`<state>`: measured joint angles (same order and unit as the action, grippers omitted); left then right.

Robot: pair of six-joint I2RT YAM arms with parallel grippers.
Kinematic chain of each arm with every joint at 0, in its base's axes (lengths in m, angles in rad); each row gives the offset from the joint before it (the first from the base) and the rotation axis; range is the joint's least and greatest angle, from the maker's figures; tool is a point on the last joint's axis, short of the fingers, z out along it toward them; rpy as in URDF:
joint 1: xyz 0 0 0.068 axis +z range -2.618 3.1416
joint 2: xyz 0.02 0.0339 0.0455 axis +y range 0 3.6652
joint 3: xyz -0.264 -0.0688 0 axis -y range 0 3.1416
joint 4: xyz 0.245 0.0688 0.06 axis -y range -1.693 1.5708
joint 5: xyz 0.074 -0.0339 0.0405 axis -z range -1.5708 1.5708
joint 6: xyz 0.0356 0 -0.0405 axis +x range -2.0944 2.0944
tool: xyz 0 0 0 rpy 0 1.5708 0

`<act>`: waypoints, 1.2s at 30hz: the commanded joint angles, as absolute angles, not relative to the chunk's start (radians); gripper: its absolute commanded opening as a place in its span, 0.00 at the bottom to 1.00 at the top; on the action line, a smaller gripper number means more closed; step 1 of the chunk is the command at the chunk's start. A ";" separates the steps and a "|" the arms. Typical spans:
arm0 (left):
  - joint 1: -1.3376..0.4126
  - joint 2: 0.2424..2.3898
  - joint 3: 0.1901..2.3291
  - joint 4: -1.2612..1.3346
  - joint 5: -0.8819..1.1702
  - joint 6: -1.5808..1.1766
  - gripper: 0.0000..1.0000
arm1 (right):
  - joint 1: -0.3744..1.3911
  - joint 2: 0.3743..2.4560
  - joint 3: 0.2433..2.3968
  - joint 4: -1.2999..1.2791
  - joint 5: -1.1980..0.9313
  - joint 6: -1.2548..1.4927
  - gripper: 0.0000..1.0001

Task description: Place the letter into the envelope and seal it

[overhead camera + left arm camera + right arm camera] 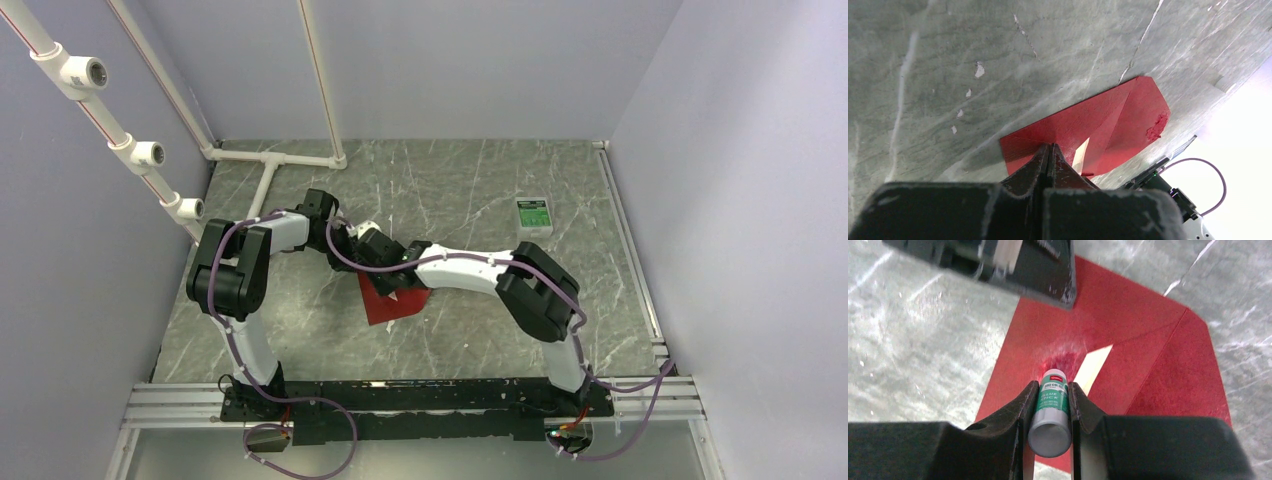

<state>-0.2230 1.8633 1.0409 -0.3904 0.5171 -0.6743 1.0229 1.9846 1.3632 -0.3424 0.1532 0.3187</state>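
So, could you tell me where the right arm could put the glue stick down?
Bare tabletop lies between the white pipes and the small box, and in front between the envelope and the rail. Crowded over the envelope, where the left gripper and right gripper meet.
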 commanded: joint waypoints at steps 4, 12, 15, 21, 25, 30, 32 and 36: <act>-0.232 1.920 1.005 -0.415 0.359 -0.650 0.02 | 0.989 2.100 1.465 -0.447 0.229 0.334 0.00; -0.232 1.927 1.014 -0.416 0.358 -0.647 0.02 | 1.034 1.988 1.316 -0.431 0.128 0.266 0.00; -0.232 1.920 1.006 -0.406 0.359 -0.653 0.02 | 1.040 1.956 1.273 -0.446 0.075 0.277 0.00; -0.232 1.904 0.986 -0.392 0.359 -0.658 0.02 | 1.045 1.941 1.265 -0.421 0.009 0.281 0.00; -0.232 1.903 0.977 -0.385 0.355 -0.664 0.02 | 1.041 2.001 1.335 -0.432 0.096 0.288 0.00; -0.232 1.905 0.971 -0.384 0.352 -0.662 0.03 | 1.010 2.102 1.449 -0.479 0.199 0.312 0.00; -0.232 1.907 0.968 -0.384 0.353 -0.660 0.02 | 1.006 2.128 1.481 -0.500 0.220 0.307 0.00; -0.232 1.906 0.968 -0.382 0.353 -0.660 0.03 | 1.009 2.097 1.453 -0.499 0.222 0.308 0.00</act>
<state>-0.2211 1.8557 1.0187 -0.3614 0.5186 -0.6945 1.0225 2.0644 1.4944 -0.4225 0.1589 0.3000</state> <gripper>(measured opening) 0.028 0.262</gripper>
